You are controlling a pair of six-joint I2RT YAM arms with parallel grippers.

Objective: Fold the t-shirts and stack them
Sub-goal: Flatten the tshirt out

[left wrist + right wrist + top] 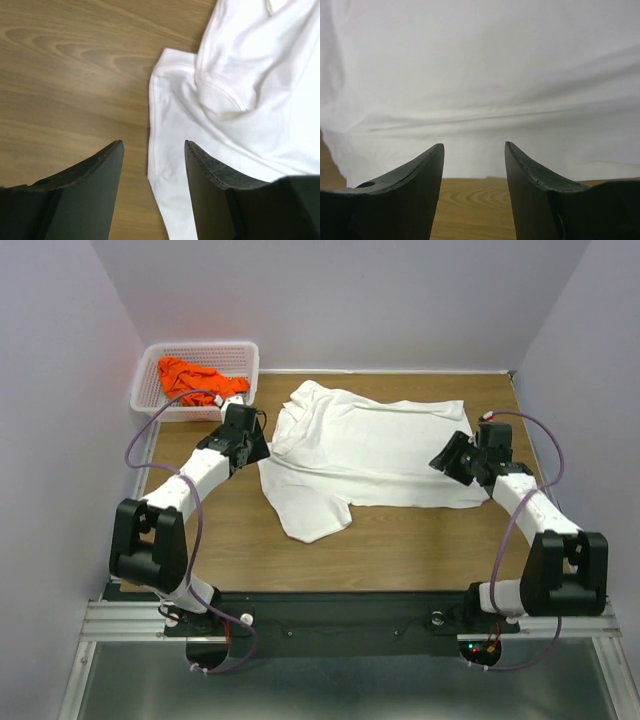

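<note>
The left gripper (258, 446) hangs low with its jaws parted and nothing between them, and just to its right lies the large white cloth t-shirt (370, 450), spread across the brown wooden table (400, 540). From its own wrist, bare wood shows between the fingers and the shirt's edge sits just ahead. The right gripper (452, 458) is parted and empty too, with the opposite edge of the same shirt just behind its fingertips. The white shirt looks laid out but rumpled, one flap trailing toward the arms' bases, and I can make out no tidy fold in it. Behind the left gripper, well apart, the bright orange cloth t-shirt (190, 378) sits crumpled in a white plastic mesh basket (200, 348). To my eye both folds and the stacking are yet to come
</note>
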